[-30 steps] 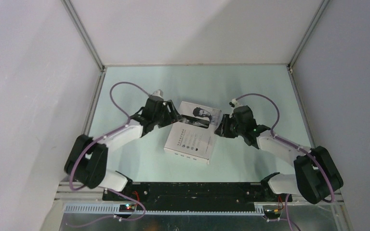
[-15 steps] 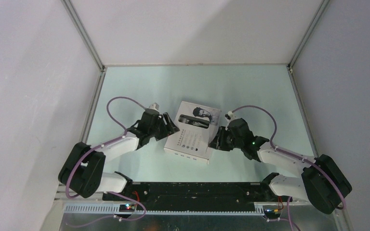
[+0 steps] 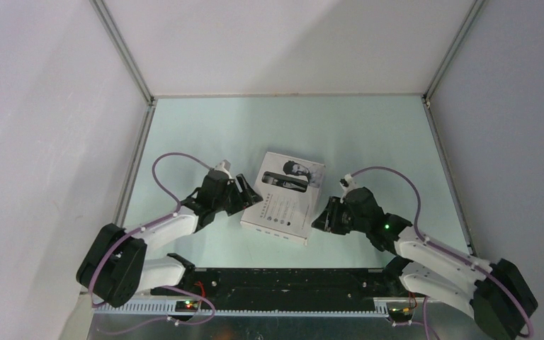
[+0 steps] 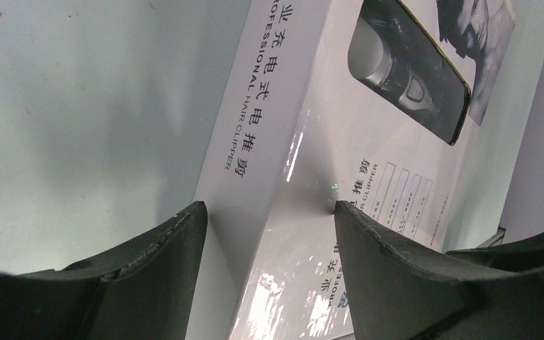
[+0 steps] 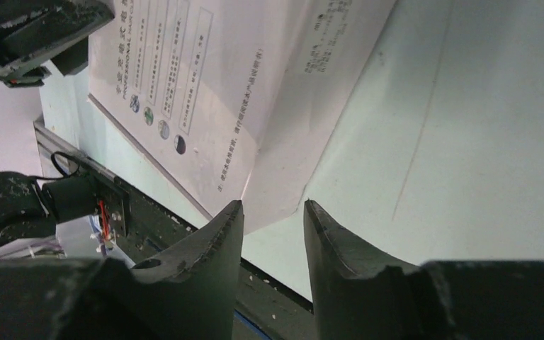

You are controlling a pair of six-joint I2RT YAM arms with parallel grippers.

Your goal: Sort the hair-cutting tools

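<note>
A flat white box (image 3: 287, 195) printed with a man's face and a clipper picture lies mid-table. No loose clipper, cord, brush or comb attachment is in view. My left gripper (image 3: 250, 199) is open at the box's left edge. In the left wrist view the box (image 4: 340, 142) has its long edge running between the spread fingers of the left gripper (image 4: 269, 209). My right gripper (image 3: 320, 221) is at the box's near right corner, slightly open and empty. In the right wrist view that corner of the box (image 5: 205, 92) lies just beyond the tips of the right gripper (image 5: 273, 205).
The pale green table (image 3: 205, 134) is walled by white panels on three sides. A black mounting rail (image 3: 283, 280) runs along the near edge and also shows in the right wrist view (image 5: 149, 212). The left arm (image 5: 28, 28) shows across the box.
Both grippers have slid back toward the near edge along the box's sides, the left along the left edge, the right toward the near right corner. The box has shifted slightly toward the near edge.
</note>
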